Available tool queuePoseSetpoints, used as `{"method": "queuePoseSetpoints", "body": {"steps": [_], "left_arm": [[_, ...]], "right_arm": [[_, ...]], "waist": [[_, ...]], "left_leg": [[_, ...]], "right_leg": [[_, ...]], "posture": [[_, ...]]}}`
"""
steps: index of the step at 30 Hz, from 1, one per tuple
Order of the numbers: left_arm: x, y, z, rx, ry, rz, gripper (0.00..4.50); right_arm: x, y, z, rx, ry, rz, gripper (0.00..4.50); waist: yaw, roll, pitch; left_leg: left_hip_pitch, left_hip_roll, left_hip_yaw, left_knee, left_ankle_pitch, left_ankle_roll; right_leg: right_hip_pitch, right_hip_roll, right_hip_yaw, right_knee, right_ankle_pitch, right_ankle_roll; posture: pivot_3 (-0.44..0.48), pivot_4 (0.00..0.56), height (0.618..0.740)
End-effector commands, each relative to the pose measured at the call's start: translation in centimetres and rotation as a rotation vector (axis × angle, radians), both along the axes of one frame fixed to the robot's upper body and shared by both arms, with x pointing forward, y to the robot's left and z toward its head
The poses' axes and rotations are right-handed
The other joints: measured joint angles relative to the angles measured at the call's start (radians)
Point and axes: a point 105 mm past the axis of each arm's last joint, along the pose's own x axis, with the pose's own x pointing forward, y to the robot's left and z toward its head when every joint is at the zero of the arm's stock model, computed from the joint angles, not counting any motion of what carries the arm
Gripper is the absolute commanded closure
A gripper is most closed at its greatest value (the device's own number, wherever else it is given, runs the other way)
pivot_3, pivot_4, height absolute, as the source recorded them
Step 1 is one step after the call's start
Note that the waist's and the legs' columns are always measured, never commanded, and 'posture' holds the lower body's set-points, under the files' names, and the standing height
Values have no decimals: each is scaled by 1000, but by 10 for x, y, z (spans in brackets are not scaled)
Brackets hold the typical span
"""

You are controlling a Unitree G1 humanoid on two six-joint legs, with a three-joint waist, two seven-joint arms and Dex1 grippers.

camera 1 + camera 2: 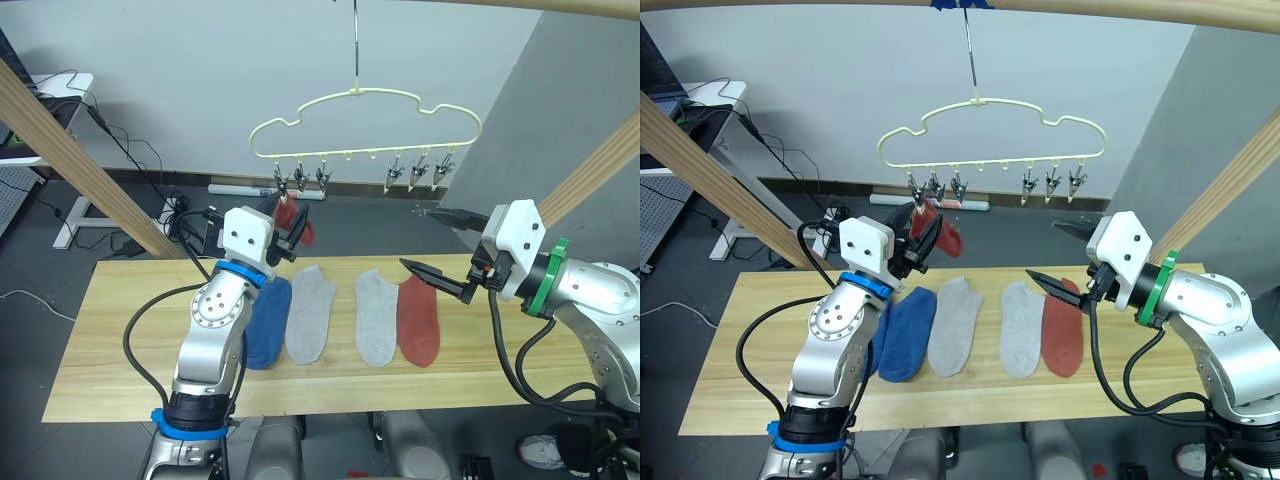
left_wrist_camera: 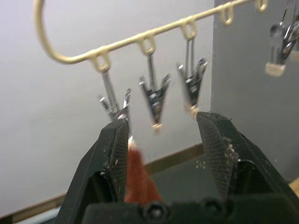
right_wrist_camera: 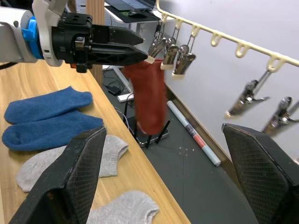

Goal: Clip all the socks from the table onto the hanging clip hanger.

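Note:
The pale yellow clip hanger point(image 1: 365, 120) hangs by its hook from a pole above the table point(image 1: 120, 350). A rust red sock point(image 1: 297, 222) dangles from its leftmost clip point(image 2: 114, 105). My left gripper point(image 2: 162, 122) is open right at that clip, one finger beside the hanging sock. On the table lie two blue socks point(image 3: 46, 119), two light grey socks point(image 1: 311, 310) point(image 1: 377, 315) and a second rust red sock point(image 1: 418, 320). My right gripper point(image 1: 415, 237) hovers open above that red sock, below the hanger's right clips point(image 1: 420, 172), holding nothing.
Slanted wooden poles point(image 1: 80, 160) point(image 1: 600, 170) of the frame flank the table. Behind it are a dark floor with cables point(image 1: 180, 210), a white tube point(image 1: 240, 188) and a white desk point(image 1: 70, 90) at the far left.

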Motion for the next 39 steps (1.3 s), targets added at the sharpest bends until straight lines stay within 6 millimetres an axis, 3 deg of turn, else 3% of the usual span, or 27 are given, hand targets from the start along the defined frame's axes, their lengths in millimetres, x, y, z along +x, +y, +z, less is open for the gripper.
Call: {"method": "queuePoseSetpoints", "body": {"steps": [1,18,39], "left_arm": [[2,-4,8,-1,-49,19,1989],[35,-4,12,-71,-37,67,1989],[42,-8,30,-100,-86,43,1989]], "right_arm": [[-7,1,12,2,-52,9,328],[-6,-2,15,-3,-59,-3,328],[-6,-6,14,3,-54,-11,328]], "waist": [[-3,0,0],[-18,-1,0],[-21,-1,0]], "left_leg": [[0,0,0,0,0,0],[0,-1,0,1,0,0],[0,-1,0,1,0,0]], "right_leg": [[0,0,0,0,0,0],[0,0,0,0,-2,3],[0,0,0,0,-2,3]], "posture": [[-233,315,740],[-255,316,740],[-258,317,740]]}}
